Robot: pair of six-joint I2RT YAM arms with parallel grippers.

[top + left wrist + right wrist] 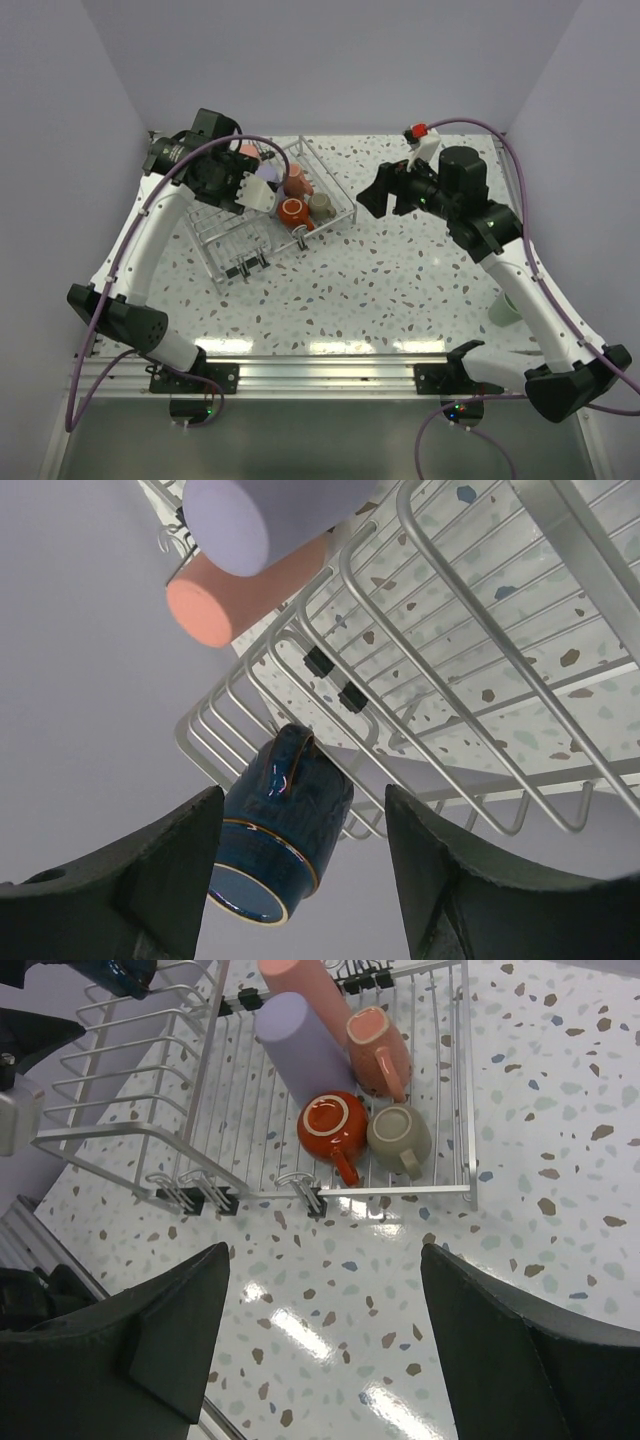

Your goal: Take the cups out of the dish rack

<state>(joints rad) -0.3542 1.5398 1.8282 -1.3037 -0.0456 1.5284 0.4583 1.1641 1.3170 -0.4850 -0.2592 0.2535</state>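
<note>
Table (400, 280): white speckled terrazzo top. Dish rack (235, 245) rests on it in the far-left area, set at an angle to the table edges. Mint-green cup (503, 308) sits at the right edge, well apart from the rack. It is partly hidden, probably upright.

This looks like a robot test lab, not a real kitchen. A left arm (155, 235) and a right arm (540, 290), both white and black, are bolted to a metal rail (320, 375) at the edge of a speckled table (400, 280). Plain pale walls (330, 60) close the table in on three sides. Purple cables (465, 122) run from the arms. The kitchen things here are a dish rack (232, 245) and some cups (292, 211).
</note>
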